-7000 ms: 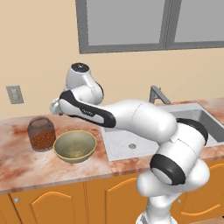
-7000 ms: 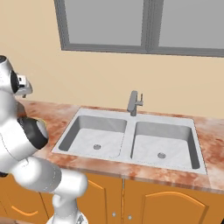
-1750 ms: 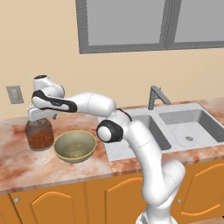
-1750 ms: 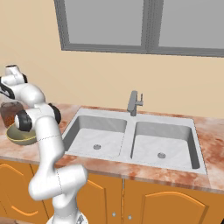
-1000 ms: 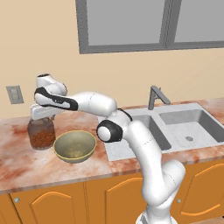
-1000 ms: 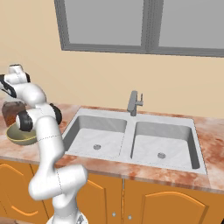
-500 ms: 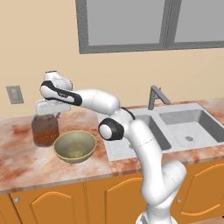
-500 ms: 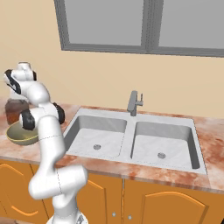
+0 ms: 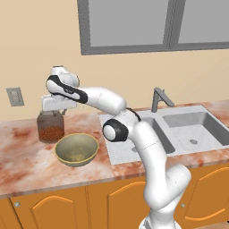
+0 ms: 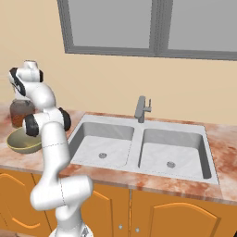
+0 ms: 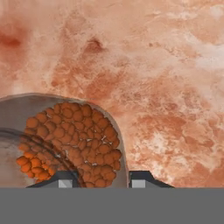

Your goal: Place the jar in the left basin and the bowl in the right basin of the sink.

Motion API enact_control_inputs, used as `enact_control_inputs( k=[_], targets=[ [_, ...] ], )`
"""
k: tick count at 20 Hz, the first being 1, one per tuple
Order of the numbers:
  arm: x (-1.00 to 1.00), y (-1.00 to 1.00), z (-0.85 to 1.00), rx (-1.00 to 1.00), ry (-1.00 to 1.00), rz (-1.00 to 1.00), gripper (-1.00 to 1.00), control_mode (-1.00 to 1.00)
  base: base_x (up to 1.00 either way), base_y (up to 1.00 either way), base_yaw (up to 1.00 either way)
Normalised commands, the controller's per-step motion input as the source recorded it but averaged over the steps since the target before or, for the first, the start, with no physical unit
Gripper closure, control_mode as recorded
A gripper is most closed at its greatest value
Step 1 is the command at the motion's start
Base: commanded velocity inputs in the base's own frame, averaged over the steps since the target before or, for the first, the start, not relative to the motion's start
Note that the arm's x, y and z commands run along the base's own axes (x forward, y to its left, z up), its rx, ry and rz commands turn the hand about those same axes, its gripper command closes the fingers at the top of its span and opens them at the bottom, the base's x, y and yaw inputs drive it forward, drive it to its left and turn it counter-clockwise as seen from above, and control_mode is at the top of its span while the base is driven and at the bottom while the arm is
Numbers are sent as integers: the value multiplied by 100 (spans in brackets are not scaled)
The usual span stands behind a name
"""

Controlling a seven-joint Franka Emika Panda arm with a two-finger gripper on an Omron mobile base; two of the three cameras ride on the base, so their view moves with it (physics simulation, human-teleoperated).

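My gripper (image 9: pixel 53 112) is shut on the jar (image 9: pixel 50 129), a squat glass jar of reddish-brown granules, gripping it at the top over the left end of the counter. In the hand view the jar (image 11: pixel 78 140) lies just below my fingertips (image 11: pixel 59 180), with marbled counter under it. The olive-tan bowl (image 9: pixel 77 149) sits on the counter just right of and in front of the jar. From the right base view the jar (image 10: pixel 21 113) and the bowl (image 10: pixel 23 141) are at far left. The sink's left basin (image 10: pixel 104 139) and right basin (image 10: pixel 173 146) hold nothing.
An angular grey faucet (image 10: pixel 142 108) stands behind the sink's divider. The wall behind carries a window and a socket plate (image 9: pixel 14 96). My own arm stretches across above the left basin toward the jar. Orange cabinets run below the counter edge.
The gripper has drifted to the right and slightly up, and the jar has come along with it, closer to the bowl. The bowl has stayed put.
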Motion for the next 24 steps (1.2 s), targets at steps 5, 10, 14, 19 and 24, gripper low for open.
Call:
enact_control_inputs(
  k=[5,10,14,19,24],
  targets=[
    [11,-35,21,-6,-1,-3,100,-100,0,0,0],
    [14,-32,22,-6,-7,-2,100,-100,0,0,0],
    [16,-31,21,-5,-14,-2,100,-100,0,0,0],
    [17,-35,16,-6,-14,-3,100,-100,0,0,0],
    [11,-42,11,-6,-12,-5,100,-100,0,0,0]
  ],
)
